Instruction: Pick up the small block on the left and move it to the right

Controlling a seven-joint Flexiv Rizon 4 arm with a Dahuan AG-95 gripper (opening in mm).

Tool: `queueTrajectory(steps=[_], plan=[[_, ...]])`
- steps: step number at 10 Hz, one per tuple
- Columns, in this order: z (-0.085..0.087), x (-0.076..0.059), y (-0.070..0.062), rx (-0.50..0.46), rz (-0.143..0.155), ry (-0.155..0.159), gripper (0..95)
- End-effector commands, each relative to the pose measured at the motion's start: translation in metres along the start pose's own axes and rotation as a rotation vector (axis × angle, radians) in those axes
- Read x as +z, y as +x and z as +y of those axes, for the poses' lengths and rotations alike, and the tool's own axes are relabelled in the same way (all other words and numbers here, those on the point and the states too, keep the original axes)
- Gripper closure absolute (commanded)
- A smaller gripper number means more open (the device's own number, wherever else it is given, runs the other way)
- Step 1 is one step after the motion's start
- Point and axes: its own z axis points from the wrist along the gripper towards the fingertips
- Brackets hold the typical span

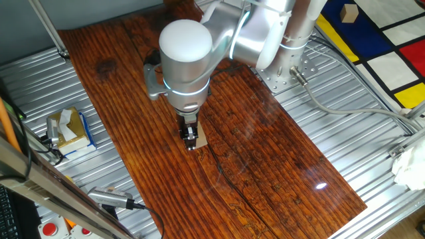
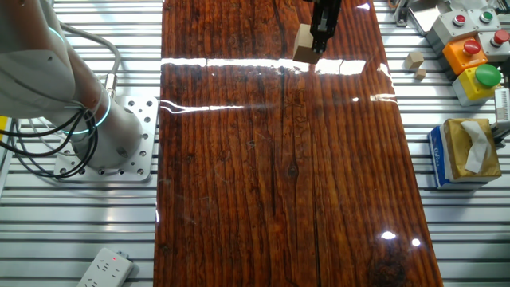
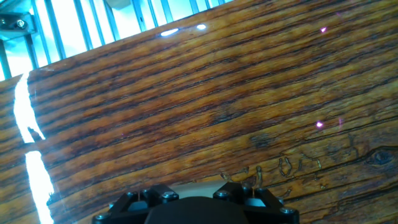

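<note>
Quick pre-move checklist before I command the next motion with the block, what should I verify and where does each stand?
1. Gripper at the small block: ok, fingers sit at the cube.
2. Grasp closed firmly: cannot tell, contact is hidden.
3. Block lifted off the board: cannot tell.
4. Board ahead free of obstacles: ok, only bare wood shows.
5. Tissue box away from the path: ok, it sits off the board.
6. Hand view confirms the block: not ok, only a pale sliver shows.

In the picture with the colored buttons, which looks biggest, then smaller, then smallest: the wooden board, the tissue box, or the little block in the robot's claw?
1. Wooden board, by far the biggest.
2. Tissue box.
3. Small block, the smallest, sitting between the fingers of the gripper.
</note>
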Motion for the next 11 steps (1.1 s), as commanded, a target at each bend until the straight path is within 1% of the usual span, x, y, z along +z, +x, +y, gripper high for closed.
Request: queueTrajectory(steps=[1,7,9,10,11], plan=[[0.0008,0.0003,-0.0006,-0.005,0.006,0.003,95.0],[0.0008,0.0004,-0.0006,-0.005,0.001,0.001,95.0],[0.0008,0.0004,-0.0006,-0.004,0.005,0.002,95.0],[0.0008,0.0004,-0.0006,-0.022,0.017,0.009,95.0],[0.0008,0.0004,-0.0006,-0.021,0.022,0.015,95.0]])
